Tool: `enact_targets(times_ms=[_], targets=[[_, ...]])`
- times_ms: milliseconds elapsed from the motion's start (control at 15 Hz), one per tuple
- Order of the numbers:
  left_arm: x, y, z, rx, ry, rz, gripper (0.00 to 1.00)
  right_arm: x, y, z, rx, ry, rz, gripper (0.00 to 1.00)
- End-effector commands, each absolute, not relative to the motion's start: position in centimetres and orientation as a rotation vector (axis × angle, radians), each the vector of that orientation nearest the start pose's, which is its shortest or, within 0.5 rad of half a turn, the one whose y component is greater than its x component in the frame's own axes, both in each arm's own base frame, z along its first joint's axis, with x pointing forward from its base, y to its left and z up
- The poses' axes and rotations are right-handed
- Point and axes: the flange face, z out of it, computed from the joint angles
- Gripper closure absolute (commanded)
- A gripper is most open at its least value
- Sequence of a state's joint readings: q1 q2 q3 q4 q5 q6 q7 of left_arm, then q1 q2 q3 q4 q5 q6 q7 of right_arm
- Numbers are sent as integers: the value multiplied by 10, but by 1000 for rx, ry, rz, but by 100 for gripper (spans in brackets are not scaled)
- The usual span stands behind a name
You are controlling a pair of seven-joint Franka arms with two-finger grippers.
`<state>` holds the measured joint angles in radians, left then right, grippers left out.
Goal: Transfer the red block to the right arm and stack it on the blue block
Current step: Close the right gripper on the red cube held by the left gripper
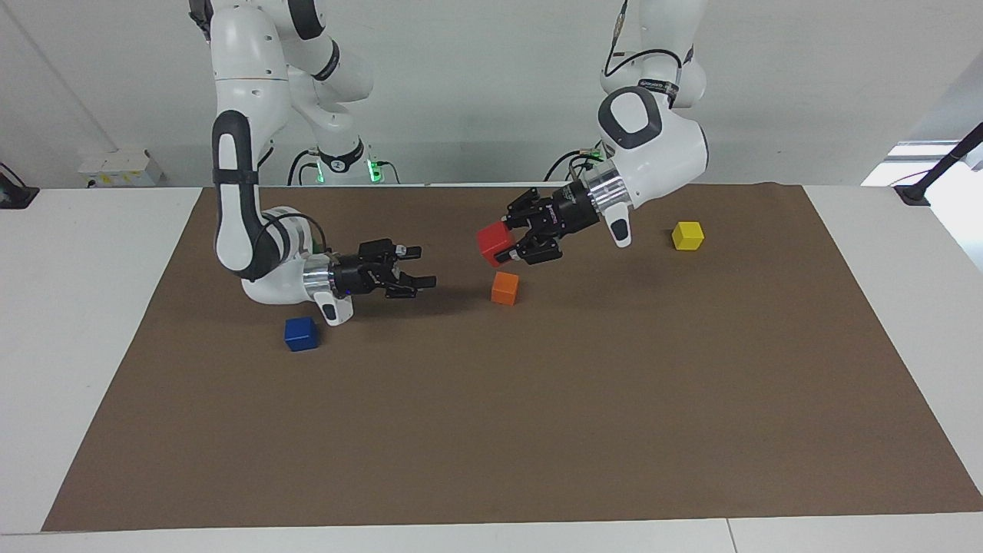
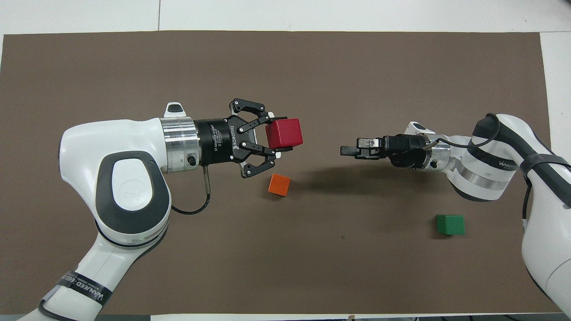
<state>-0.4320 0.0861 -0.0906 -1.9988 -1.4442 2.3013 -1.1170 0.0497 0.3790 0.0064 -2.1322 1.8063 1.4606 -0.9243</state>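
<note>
Facing view: at upper centre the left gripper (image 1: 508, 240) clamps the red block (image 1: 494, 244) aloft, presenting it sideways toward the open right gripper (image 1: 418, 266) for handover; the blue block (image 1: 301, 333) waits lower left.

Overhead view: the red block (image 2: 284, 133) sits centre frame, and the blue block is hidden.

Robotics lab: twin arms (image 1: 238, 192), brown mat (image 1: 537, 430), bare white wall (image 1: 476, 77).
</note>
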Motion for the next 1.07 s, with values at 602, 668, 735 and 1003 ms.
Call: enact_targets(times_ms=[602,668,735,1003], targets=[[507,-340,415,1505,1433,-848,100,537,188,285,-1327,78,-121,0],[506,-343,415,1507,1430,-852,100,537,188,285,-1326,80,-121,0],[507,-344,414,1508,1429,-853,100,538,188,286,-1326,79,-122,0],[509,-346,414,1508,1427,-854,100,537,188,284,-1336,80,-131,0]])
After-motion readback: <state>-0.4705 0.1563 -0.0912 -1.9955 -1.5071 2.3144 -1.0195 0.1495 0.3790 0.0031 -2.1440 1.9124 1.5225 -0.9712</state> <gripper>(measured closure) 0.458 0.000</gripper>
